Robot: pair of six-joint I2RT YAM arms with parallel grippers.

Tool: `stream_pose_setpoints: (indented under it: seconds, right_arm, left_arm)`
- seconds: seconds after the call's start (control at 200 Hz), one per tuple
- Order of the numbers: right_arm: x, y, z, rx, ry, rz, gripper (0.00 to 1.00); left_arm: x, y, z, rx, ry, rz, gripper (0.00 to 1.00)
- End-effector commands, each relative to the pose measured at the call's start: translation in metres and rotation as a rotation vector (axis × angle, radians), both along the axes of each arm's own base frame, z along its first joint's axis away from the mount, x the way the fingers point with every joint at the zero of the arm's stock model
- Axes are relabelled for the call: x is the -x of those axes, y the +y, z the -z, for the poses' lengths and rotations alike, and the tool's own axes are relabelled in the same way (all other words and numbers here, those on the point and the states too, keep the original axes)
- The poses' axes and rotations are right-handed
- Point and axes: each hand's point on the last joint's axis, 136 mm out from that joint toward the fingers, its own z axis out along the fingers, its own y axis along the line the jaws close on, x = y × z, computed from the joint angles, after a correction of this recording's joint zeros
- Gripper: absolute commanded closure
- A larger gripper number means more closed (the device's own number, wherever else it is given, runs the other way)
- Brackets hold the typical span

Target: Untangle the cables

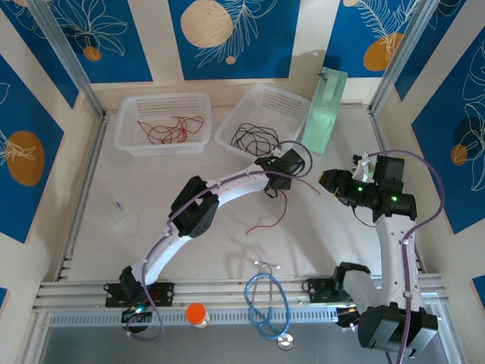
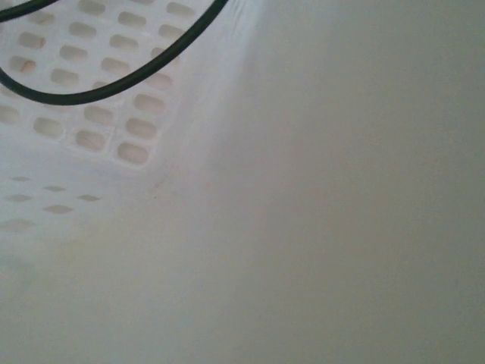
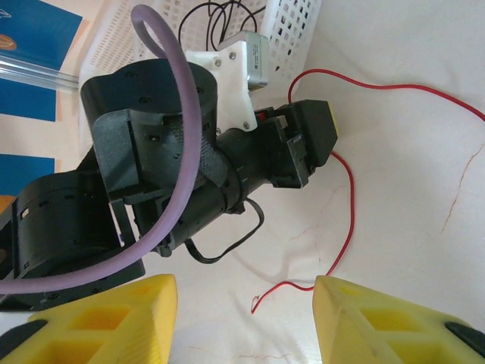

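A loose red cable (image 1: 269,220) lies on the white table in front of the right basket (image 1: 227,145), which holds a bundle of black cables (image 1: 254,139). My left gripper (image 1: 292,165) hovers at that basket's near corner. Its jaws are still partly open, and in the right wrist view the red cable (image 3: 348,227) runs out on both sides of them. A black cable (image 2: 114,87) curves across the perforated basket wall (image 2: 98,125) in the left wrist view. My right gripper (image 3: 246,318) is open and faces the left one, with the red cable's free end on the table beyond its yellow fingers (image 3: 379,326).
The left basket (image 1: 163,148) holds several red cables (image 1: 170,130). A green plastic piece (image 1: 326,114) leans at the back right. A blue stethoscope (image 1: 265,303) and an orange cap (image 1: 196,313) sit at the near edge.
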Motion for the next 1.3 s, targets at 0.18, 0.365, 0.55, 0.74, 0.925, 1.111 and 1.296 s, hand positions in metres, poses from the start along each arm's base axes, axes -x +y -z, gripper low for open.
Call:
stream_pose_setpoints:
  seconds: [0.18,0.365,0.55,0.74,0.925,1.111,1.296]
  right_arm:
    - [0.015,0.009,-0.012,-0.024,-0.028,-0.024,0.49]
    - [0.019,0.010,-0.021,-0.023,-0.049,-0.026,0.50]
    - [0.024,0.010,-0.029,-0.015,-0.072,-0.021,0.50]
    - [0.024,0.010,-0.031,-0.018,-0.073,-0.017,0.50]
    - [0.023,0.009,-0.032,-0.012,-0.077,-0.012,0.50]
    - [0.028,0.019,-0.034,-0.029,-0.089,-0.076,0.50]
    - [0.040,0.038,-0.024,0.020,-0.063,-0.168,0.50]
  left_arm:
    - [0.006,0.006,0.015,-0.043,0.037,0.014,0.89]
    - [0.001,0.009,-0.027,-0.060,-0.046,0.041,1.00]
    - [0.011,0.003,-0.096,-0.051,-0.163,0.120,1.00]
    - [0.039,0.003,-0.163,-0.035,-0.237,0.210,1.00]
    - [0.063,0.027,-0.229,-0.033,-0.297,0.252,1.00]
    - [0.063,0.068,-0.316,-0.065,-0.457,0.240,1.00]
    - [0.034,0.125,-0.380,-0.094,-0.592,0.144,1.00]
